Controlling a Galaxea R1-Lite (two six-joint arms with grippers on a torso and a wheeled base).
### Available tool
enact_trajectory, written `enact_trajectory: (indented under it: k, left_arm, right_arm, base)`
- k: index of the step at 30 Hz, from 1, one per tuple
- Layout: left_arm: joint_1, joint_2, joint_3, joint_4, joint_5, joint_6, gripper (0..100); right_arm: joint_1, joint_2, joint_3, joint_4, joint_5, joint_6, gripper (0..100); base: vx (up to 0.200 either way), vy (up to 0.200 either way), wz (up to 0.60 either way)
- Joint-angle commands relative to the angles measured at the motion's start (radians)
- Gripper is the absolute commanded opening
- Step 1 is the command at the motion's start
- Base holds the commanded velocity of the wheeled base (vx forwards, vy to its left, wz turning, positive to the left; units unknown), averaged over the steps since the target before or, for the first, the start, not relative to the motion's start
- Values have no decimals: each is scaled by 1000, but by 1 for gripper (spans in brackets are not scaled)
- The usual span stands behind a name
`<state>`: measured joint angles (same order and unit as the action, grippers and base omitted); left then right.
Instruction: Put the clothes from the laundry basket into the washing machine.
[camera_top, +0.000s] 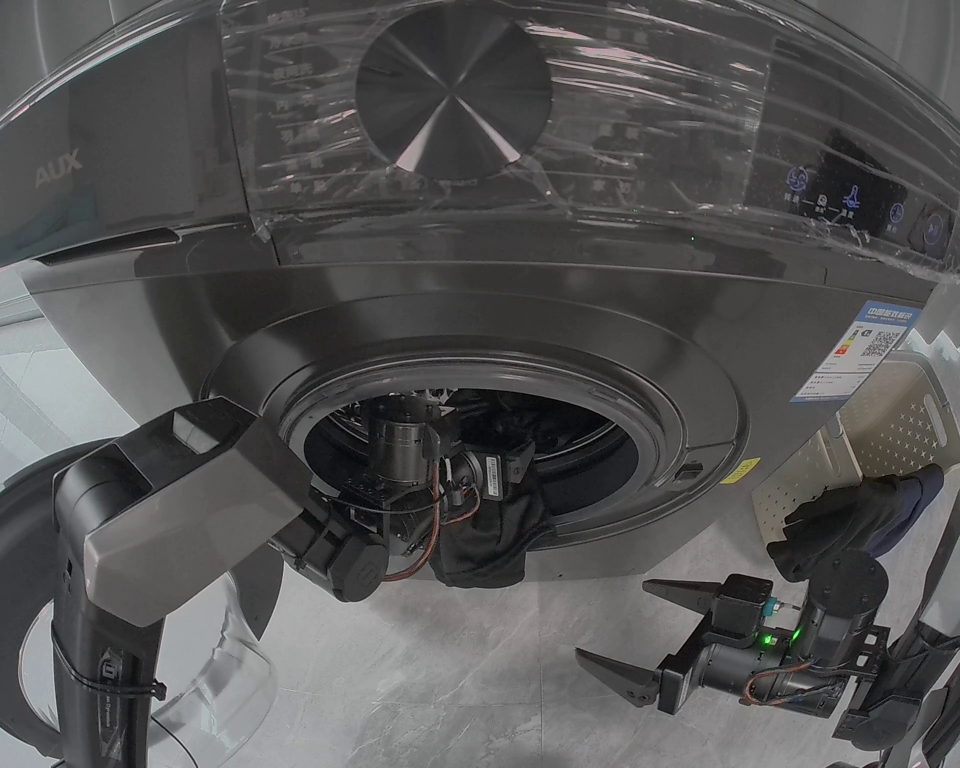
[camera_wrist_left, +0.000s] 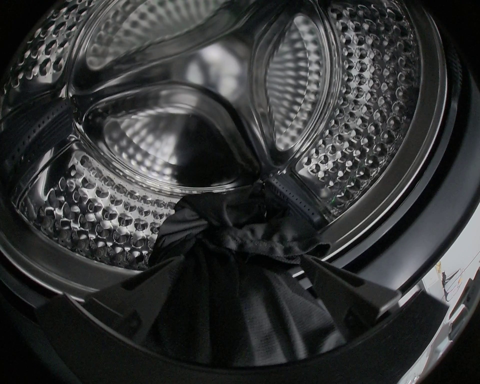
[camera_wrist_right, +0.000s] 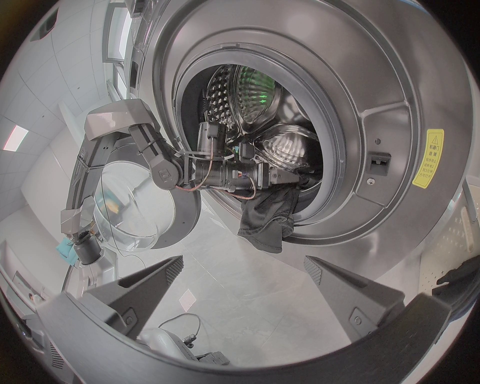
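Left pincer is moving in the mouth of the dark grey front-loading washing machine. Its fingers are spread wide with the black, thin-knit garment lying loose between them, so I'd call that let go, not gripping. Right pincer hangs low over the pale marble-look floor, fingers also wide apart and nothing in them. It's near the cream perforated plastic laundry basket, which has more dark clothes draped over its edge.

Step-wise this looks like the drop-off of one piece, and it's only half done. The garment is bunched up at one end inside the shiny dimpled steel drum, while the rest flops out over the lower lip of the door opening and dangles down the front panel.

So its long axis runs from inside the drum, over the lip, then straight down toward the floor. The gathered end points inward and the loose end points down.

My guess for the next move: grab the cloth again close to the lip, or scoop up the dangling bit, and shove it deeper so nothing sits on the door seal. Then the right arm can go for the basket pile.
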<state>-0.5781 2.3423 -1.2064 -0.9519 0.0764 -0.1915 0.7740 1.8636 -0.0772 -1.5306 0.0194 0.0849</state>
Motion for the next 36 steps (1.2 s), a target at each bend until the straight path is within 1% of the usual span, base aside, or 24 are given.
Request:
enact_trajectory:
  k: [1, 5, 8, 11, 13, 14, 16, 17, 19, 24, 28, 29, 34, 35, 36]
  left_arm:
    - [7, 35, -4, 5, -1, 1, 0]
    - [7, 40, -12, 16, -3, 1, 0]
    - [7, 45, -42, 16, -7, -3, 0]
    - [12, 61, -105, 5, 8, -8, 0]
    - [21, 64, -160, 1, 22, -26, 0]
    - [23, 66, -168, -1, 26, -29, 0]
    - [26, 84, -246, -30, 57, -62, 0]
    - [27, 95, -274, -48, 65, -66, 0]
    - [30, 117, -315, -77, 77, -66, 0]
    - [35, 146, -367, -122, 91, -65, 0]
    - [37, 146, -367, -130, 91, -65, 0]
    - [35, 135, -352, -123, 91, -65, 100]
    - [24, 84, -263, -80, 86, -66, 100]
    - [21, 58, -209, -38, 77, -69, 100]
    - [21, 46, -183, -18, 74, -68, 100]
  right_arm:
    - [2, 0, -3, 0, 1, -1, 100]
    - [1, 0, -4, 0, 1, -1, 100]
    - [2, 0, -6, 0, 1, -1, 100]
    - [1, 0, -10, 0, 1, 1, 100]
    - [-1, 0, -13, 0, 1, -1, 100]
    - [-1, 0, -13, 0, 1, -1, 100]
    - [-2, 0, -16, 0, 1, 1, 100]
    - [-2, 0, -16, 0, 1, -1, 100]
    - [-4, 0, -18, -2, 1, -1, 100]
    - [-4, 0, -22, -2, 1, 1, 100]
    - [-4, 0, -22, -2, 1, 1, 100]
    - [-7, 0, -22, -2, 1, -1, 100]
    - [-6, 0, -24, -2, 1, 1, 100]
    - [-6, 0, -24, -2, 1, 1, 100]
    - [-6, 2, -24, -2, 1, 1, 100]
  base:
    - [0, 0, 0]
    - [0, 0, 0]
    - [0, 0, 0]
    - [0, 0, 0]
    - [0, 0, 0]
    - [0, 0, 0]
    - [0, 0, 0]
    - [0, 0, 0]
    - [0, 0, 0]
    - [0, 0, 0]
    - [0, 0, 0]
    - [0, 0, 0]
    - [0, 0, 0]
    - [0, 0, 0]
    - [0, 0, 0]
